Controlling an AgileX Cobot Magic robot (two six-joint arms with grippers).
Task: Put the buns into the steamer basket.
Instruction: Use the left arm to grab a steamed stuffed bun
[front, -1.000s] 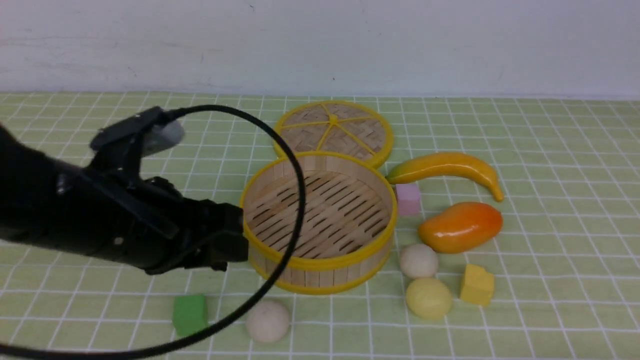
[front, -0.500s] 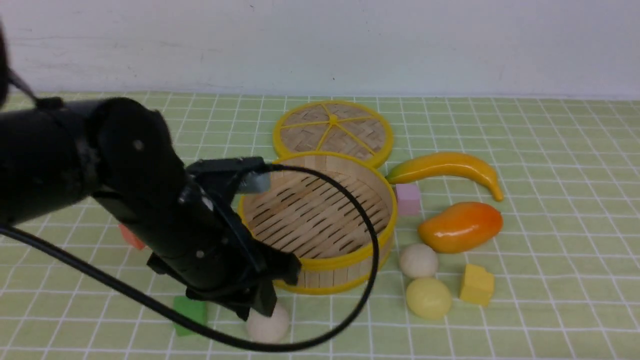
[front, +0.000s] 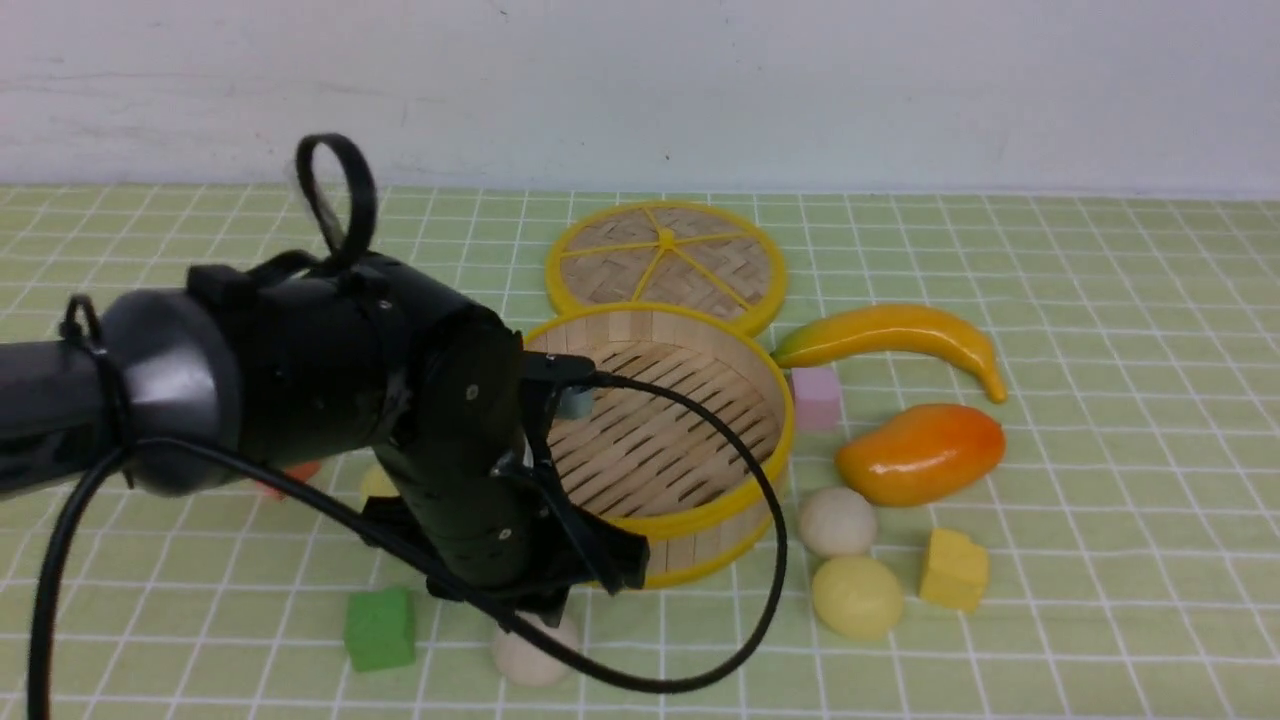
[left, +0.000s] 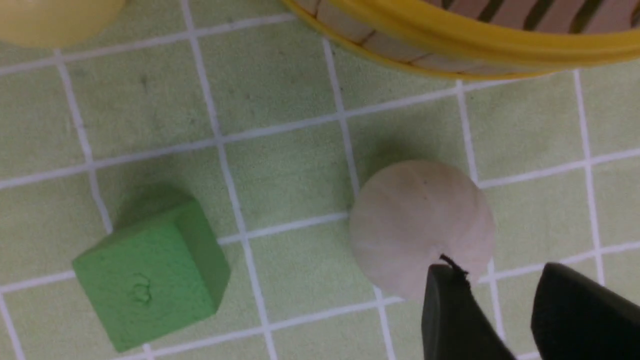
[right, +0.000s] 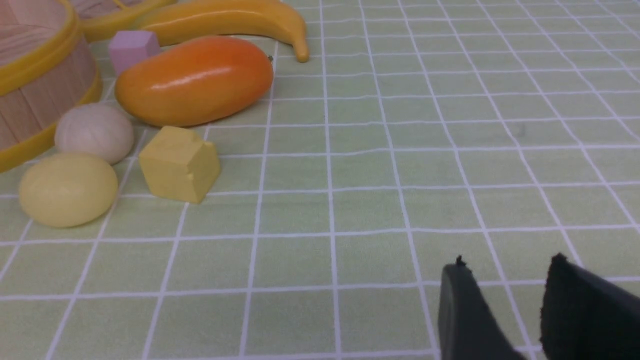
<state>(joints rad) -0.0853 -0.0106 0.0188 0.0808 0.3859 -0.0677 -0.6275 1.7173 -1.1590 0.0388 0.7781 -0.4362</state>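
Across green-checked cloth (front: 1130, 420), the left arm's parted jaws (left: 492, 285) have moved nearer one off-white bun (left: 420, 227).

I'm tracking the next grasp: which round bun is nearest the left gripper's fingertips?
The off-white round bun in front of the bamboo steamer basket, beside the green cube; it alone lies right by the left gripper's open fingertips.

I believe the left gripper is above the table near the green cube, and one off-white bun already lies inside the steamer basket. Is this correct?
Not quite: in the front view, that off-white bun lies on the table, outside the steamer basket. The rest stands.
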